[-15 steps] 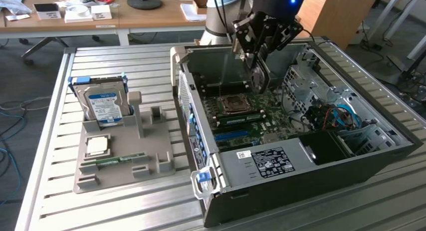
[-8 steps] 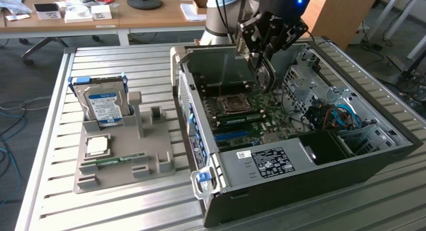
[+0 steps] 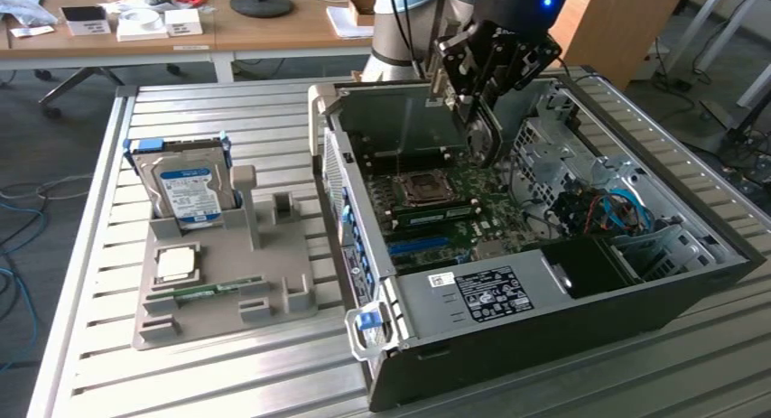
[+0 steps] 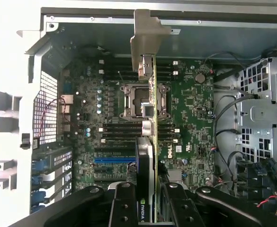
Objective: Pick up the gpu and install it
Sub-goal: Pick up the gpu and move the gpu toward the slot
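Over the motherboard (image 4: 190, 109), gripper (image 4: 150, 201) holds thin, silver-bracketed gpu (image 4: 145, 47), seemingly upright.

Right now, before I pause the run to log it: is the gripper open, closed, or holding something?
The gripper: fingers closed on the gpu, held on edge over the motherboard in the open computer case.

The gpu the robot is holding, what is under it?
Under the gpu, held in the gripper, lies the green motherboard inside the open computer case, with the square processor socket partly showing. The card covers the strip of board straight beneath it.
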